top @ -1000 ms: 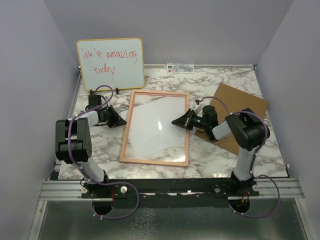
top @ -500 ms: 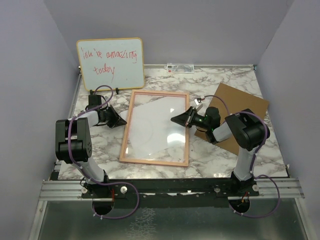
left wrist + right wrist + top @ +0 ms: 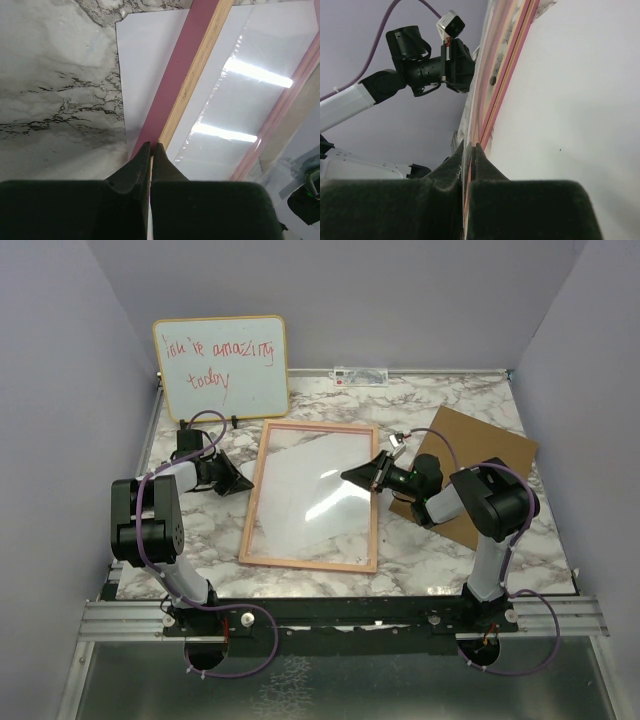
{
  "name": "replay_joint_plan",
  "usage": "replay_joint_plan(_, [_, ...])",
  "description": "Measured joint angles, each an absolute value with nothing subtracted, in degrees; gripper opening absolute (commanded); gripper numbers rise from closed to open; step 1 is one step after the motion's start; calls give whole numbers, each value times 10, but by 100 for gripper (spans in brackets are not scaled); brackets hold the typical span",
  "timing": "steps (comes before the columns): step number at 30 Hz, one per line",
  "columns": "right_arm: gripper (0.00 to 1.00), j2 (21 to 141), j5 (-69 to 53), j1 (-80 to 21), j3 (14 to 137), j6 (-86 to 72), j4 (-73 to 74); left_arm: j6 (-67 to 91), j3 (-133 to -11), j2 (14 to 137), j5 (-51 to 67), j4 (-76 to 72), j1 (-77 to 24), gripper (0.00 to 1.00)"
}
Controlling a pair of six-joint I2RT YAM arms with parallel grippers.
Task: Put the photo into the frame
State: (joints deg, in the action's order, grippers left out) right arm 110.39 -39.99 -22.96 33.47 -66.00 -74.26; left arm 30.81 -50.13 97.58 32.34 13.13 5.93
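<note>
The frame (image 3: 258,502) lies flat mid-table, with a thin pinkish wood border. My right gripper (image 3: 347,477) is shut on the edge of a thin clear pane (image 3: 310,495) at the frame's right border and holds it slightly raised. In the right wrist view the fingertips (image 3: 479,152) pinch that pane beside the pink border (image 3: 512,55). My left gripper (image 3: 246,483) is shut, its tips (image 3: 151,146) against the frame's left border (image 3: 192,60). A white sheet (image 3: 147,65), seemingly the photo's plain reverse, sticks out from under that border. The photo's printed side is hidden.
The brown backing board (image 3: 480,455) lies at the right, partly under my right arm. A yellow-edged whiteboard (image 3: 221,366) with red handwriting stands at the back left. A small white label (image 3: 360,374) lies at the back edge. Purple walls close in on three sides.
My right gripper has shifted slightly left and up with the pane, and the glare on the pane has changed. The frame's border and my left arm have not moved.
</note>
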Motion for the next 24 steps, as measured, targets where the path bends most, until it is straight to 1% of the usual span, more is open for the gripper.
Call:
replay_joint_plan(6, [1, 1104, -403, -232, 333, -662, -762, 308, -501, 976, 324, 131, 60, 0])
replay_joint_plan(24, [1, 1109, -392, -232, 333, -662, -758, 308, -501, 976, 324, 131, 60, 0])
